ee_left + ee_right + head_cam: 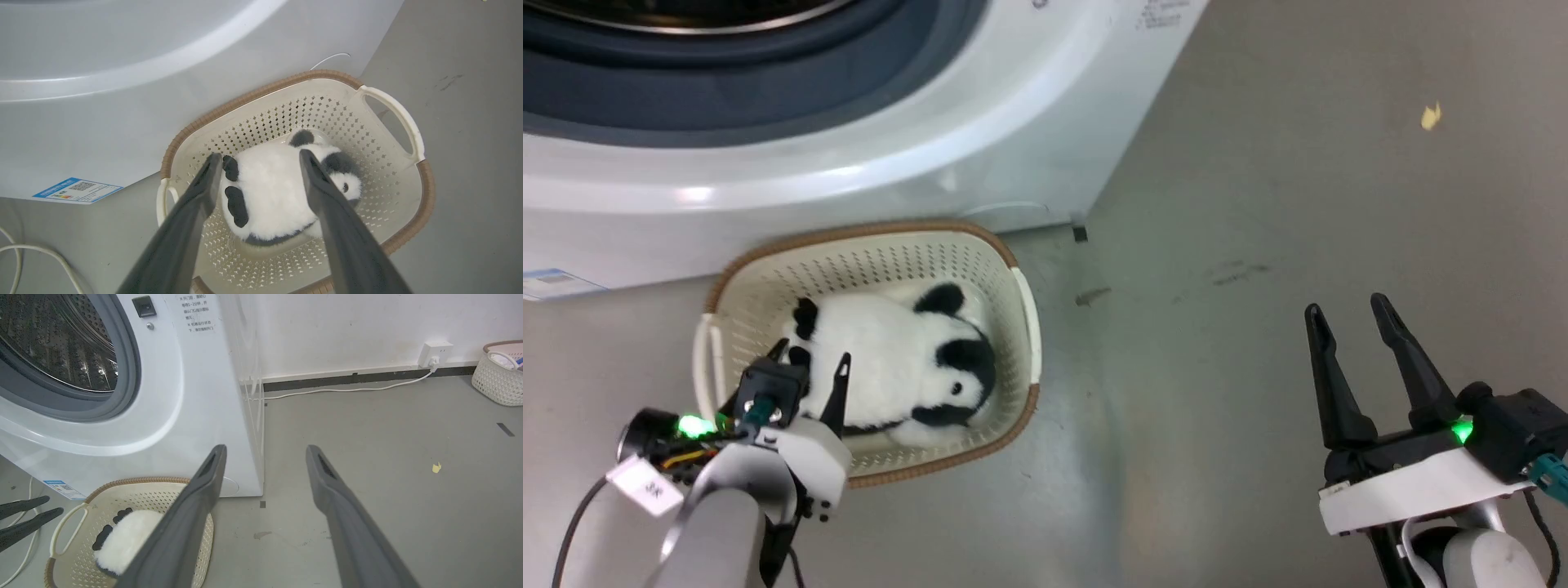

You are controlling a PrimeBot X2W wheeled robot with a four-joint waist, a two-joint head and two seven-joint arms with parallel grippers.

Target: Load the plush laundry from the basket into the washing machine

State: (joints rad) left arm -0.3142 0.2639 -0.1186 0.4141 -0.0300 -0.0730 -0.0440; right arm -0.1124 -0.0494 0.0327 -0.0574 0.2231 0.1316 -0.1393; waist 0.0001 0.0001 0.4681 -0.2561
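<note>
The panda plush laundry (890,359) lies in the cream basket (849,237), which sits on the floor against the front of the white washing machine (1013,106). My left gripper (813,355) hangs open just above the toy. In the left wrist view its gripper (260,155) has one finger at the panda's feet and one over its body, apart from it, inside the brown rim of the basket (253,96). My right gripper (1347,306) stands open over bare floor, far right of the basket. The right wrist view shows that gripper (266,448), the steel drum (53,339), basket (135,482) and panda (126,539).
The washer's grey door seal (727,98) is right above the basket. A second basket (496,375) stands by the far wall. A wall socket (437,349) feeds a white cable (347,390) along the skirting. A yellow scrap (1430,117) lies on the grey floor.
</note>
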